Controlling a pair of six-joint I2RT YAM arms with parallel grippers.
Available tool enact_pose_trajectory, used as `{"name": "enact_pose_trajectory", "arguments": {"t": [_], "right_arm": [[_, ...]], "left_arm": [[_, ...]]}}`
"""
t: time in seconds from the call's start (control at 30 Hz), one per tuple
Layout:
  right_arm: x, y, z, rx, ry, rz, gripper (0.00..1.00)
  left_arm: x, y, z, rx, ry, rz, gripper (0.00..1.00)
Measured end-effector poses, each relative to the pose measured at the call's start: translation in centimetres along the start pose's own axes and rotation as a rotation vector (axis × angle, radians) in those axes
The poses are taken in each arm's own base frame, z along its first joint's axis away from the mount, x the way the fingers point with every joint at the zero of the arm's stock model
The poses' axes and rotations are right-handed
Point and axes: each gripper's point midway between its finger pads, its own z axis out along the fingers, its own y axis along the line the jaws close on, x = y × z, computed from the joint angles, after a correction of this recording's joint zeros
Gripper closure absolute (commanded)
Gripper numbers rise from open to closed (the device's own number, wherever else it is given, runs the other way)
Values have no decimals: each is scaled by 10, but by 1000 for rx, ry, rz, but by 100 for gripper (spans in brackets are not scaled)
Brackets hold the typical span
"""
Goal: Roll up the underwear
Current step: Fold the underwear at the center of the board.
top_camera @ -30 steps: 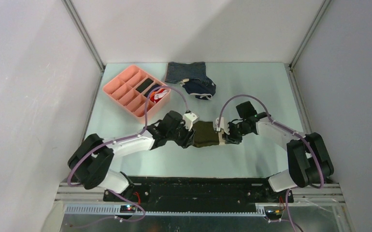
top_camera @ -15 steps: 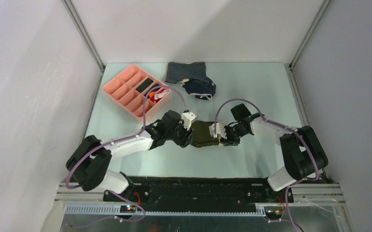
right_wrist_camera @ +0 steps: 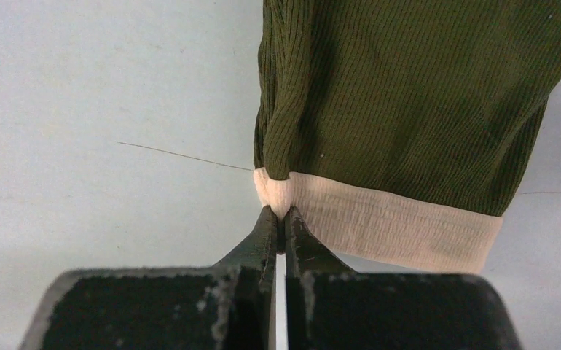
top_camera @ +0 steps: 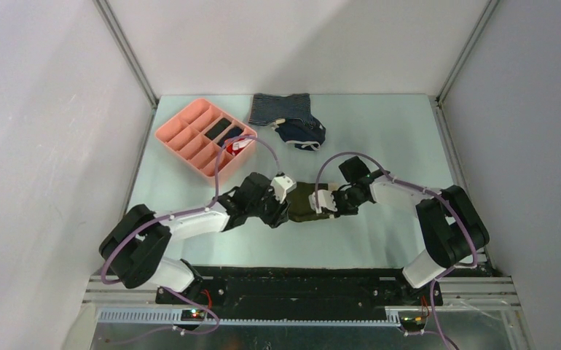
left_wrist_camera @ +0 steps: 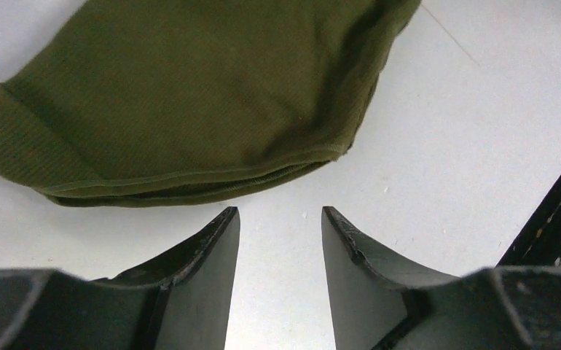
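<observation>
The underwear [top_camera: 304, 200] is a small dark olive-green garment with a pale waistband, lying on the table between my two grippers. In the right wrist view the underwear [right_wrist_camera: 409, 95] lies ahead of the right gripper [right_wrist_camera: 280, 211], which is shut on a corner of its pale waistband [right_wrist_camera: 379, 222]. My right gripper [top_camera: 326, 202] sits at the cloth's right edge. My left gripper [top_camera: 286, 204] is at its left edge. In the left wrist view the left gripper [left_wrist_camera: 280, 211] is open and empty, its tips just short of the underwear [left_wrist_camera: 190, 95].
A pink compartment tray [top_camera: 178, 135] with a few items stands at the back left. A blue-grey striped garment [top_camera: 281, 108] and a navy white-trimmed garment [top_camera: 303, 134] lie at the back centre. Metal frame posts border the table's sides.
My right gripper has lowered and closed on the waistband. My left gripper has barely moved.
</observation>
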Motion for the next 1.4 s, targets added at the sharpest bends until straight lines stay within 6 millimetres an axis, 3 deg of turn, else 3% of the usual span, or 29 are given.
{"name": "enact_pose_trajectory", "arguments": {"t": [0.2, 0.37, 0.6, 0.73, 0.9, 1.13, 1.4], "right_arm": [[-5, 3, 0, -9, 2, -27, 100], [-19, 20, 5, -60, -2, -56, 100], [-22, 24, 6, -57, 8, -52, 100], [-22, 24, 6, -54, 8, -36, 100], [-22, 24, 6, -49, 12, -18, 100], [-23, 24, 6, -41, 13, -5, 100], [-23, 24, 6, -34, 10, -3, 100]], "left_arm": [[13, -19, -1, 82, -59, 248, 48], [17, -41, 3, 139, -143, 516, 47], [16, -58, 7, 143, -238, 705, 47], [10, -62, 6, 135, -285, 771, 47], [8, -59, 6, 119, -296, 813, 54], [24, -54, 18, 121, -232, 806, 55], [26, -48, 22, 93, -220, 801, 55]]}}
